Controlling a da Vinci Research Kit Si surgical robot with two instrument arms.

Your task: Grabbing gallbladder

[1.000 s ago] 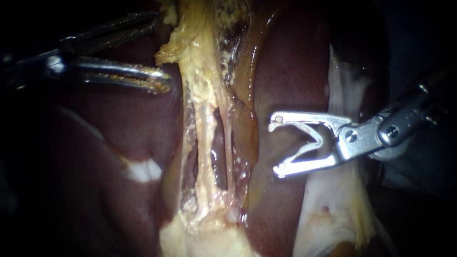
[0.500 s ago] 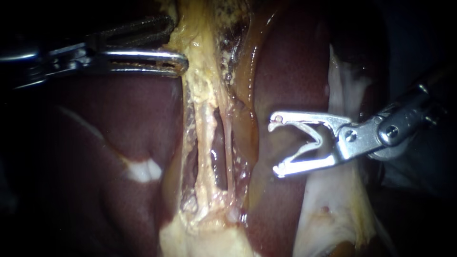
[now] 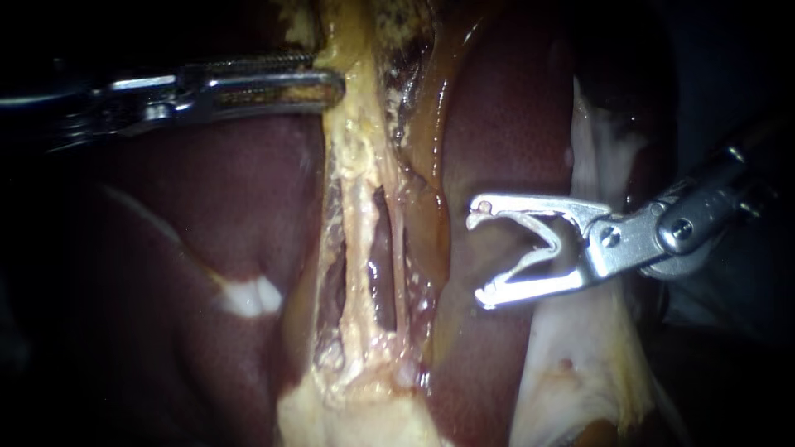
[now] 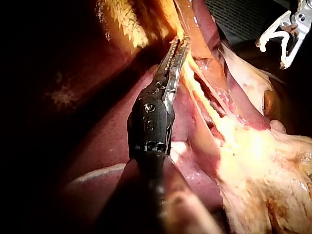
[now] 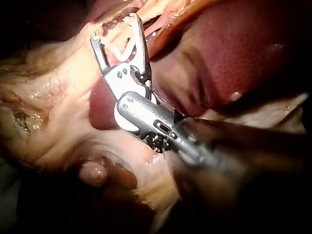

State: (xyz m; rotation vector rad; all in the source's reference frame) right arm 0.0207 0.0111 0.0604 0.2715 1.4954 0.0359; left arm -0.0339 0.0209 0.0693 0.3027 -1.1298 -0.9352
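— Endoscope?
— The left instrument has its jaws clamped on the gallbladder, pale yellow at their tips. The right instrument has its jaws gaping, an open clip between them, over the liver.
— Left wrist?
— Jaws pinched together, gallbladder between them.
— Right wrist?
— Jaws apart, yellow tissue just ahead.

Two instruments are showing, the left instrument and the right instrument, with one liver, one gallbladder and two tubes.
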